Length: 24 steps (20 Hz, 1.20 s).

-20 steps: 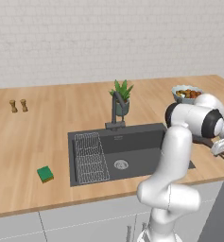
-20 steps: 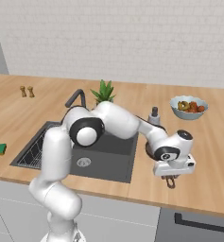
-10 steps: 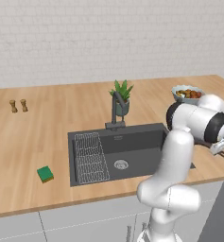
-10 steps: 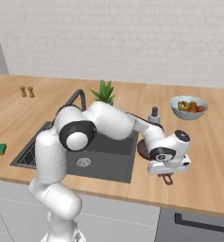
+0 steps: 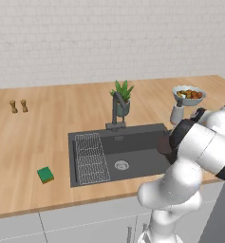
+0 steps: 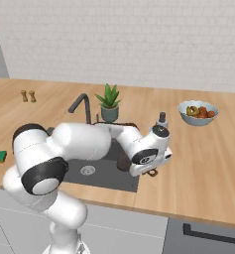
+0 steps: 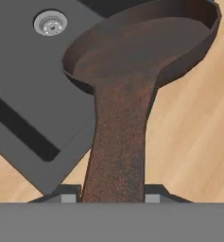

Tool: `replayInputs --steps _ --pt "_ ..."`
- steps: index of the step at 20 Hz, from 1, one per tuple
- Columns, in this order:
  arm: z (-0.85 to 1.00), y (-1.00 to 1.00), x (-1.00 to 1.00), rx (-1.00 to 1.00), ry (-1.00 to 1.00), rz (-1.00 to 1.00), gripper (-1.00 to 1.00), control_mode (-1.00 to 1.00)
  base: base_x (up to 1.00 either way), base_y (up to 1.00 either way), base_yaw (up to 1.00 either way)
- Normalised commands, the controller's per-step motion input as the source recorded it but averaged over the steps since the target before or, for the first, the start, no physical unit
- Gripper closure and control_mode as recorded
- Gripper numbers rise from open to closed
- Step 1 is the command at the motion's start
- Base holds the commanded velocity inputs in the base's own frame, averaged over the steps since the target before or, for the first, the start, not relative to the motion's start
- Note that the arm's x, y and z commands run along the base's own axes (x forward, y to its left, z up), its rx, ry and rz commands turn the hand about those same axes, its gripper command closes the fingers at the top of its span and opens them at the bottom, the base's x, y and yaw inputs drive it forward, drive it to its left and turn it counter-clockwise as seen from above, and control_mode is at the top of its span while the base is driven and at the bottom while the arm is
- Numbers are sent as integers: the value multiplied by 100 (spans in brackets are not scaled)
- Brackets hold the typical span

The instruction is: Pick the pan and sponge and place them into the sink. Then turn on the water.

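Clamping the long handle, the claw point(image 7: 112, 198) held the round dark brown frying pan point(image 7: 146, 47) over the dark grey rectangular sink's point(image 7: 23, 85) right edge, partly above the wooden tabletop point(image 7: 198, 137).

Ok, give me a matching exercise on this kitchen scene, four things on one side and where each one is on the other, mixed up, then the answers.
Things:
1. pan
2. sponge
3. fruit bowl
4. potted plant

Places:
A. on the counter left of the sink
B. behind the sink, beside the faucet
C. held by its handle in the gripper, over the sink's edge
D. on the counter far right

Pairs: 1-C, 2-A, 3-D, 4-B
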Motion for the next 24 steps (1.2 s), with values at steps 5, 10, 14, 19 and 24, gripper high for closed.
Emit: replayInputs --steps 5,10,14,19,24 --pt "30 95 24 -1 0 42 100 -100 0 0 0" --pt "5 78 35 2 0 36 100 -100 0 0 0" --pt "0 57 41 5 0 33 100 -100 0 0 0" --pt "-3 24 44 -3 0 21 100 -100 0 0 0" --pt "-28 60 22 -16 0 3 100 -100 0 0 0"
